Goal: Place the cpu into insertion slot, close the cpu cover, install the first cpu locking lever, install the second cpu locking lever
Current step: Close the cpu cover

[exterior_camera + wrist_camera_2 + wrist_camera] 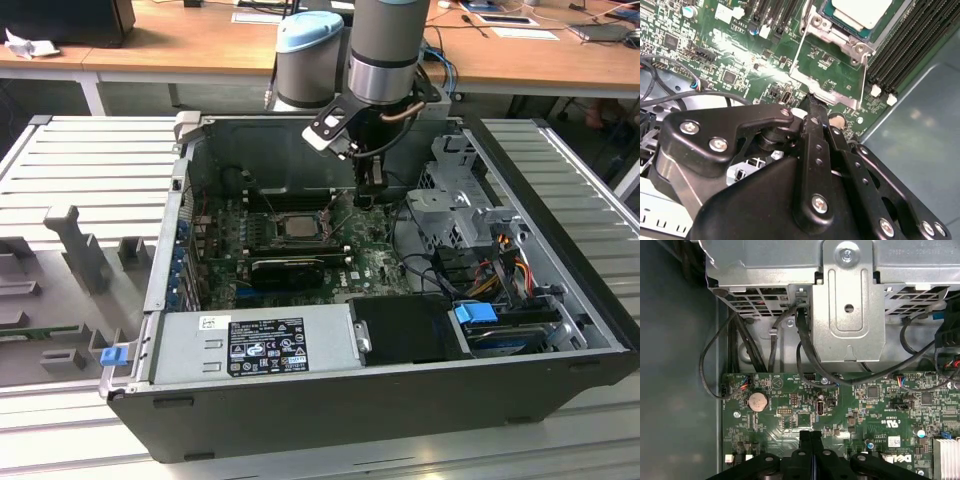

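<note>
The cpu (297, 225) (860, 11) lies flat in the insertion slot (840, 42), pale metal top up, in the middle of the green motherboard. The cpu cover (827, 92) stands raised at the socket's side towards the exterior view's right, and green board shows through its window. My gripper (368, 195) (812, 102) (811, 436) hangs just beside the socket on that side. Its black fingers (816, 145) are pressed together with nothing between them, and their tips rest at the cover's free edge. The locking levers cannot be told apart from the cover's thin sides.
A grey power-supply box (255, 345) lies along the case's near wall. A metal drive cage (460, 190) (847, 300) with black cables (805, 352) stands at the exterior view's right of the gripper. Long black memory slots (905, 45) flank the socket. A coin battery (758, 401) sits on the board.
</note>
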`<state>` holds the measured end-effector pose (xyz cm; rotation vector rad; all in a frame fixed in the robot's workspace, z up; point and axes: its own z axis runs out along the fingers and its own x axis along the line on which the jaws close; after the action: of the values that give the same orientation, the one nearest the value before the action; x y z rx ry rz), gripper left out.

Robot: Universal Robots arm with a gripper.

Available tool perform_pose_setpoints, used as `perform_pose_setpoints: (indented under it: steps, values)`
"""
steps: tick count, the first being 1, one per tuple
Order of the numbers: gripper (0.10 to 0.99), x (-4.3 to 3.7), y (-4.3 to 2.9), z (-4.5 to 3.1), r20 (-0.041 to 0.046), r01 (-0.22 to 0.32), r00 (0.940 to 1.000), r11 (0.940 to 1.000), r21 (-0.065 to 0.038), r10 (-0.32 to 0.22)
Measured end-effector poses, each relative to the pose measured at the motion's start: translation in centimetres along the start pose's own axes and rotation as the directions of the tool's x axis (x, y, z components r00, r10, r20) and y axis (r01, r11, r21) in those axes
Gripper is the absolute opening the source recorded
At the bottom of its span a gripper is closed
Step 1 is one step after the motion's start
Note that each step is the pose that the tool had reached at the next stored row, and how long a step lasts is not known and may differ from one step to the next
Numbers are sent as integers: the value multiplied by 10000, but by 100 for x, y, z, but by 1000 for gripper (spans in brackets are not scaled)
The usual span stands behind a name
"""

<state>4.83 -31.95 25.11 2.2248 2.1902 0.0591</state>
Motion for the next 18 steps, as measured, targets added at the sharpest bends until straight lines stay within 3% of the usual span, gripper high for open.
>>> perform_pose_setpoints:
  steps: [18]
  values:
    - [106,-1,-82,-3,-2,1,10000,10000,0,-1]
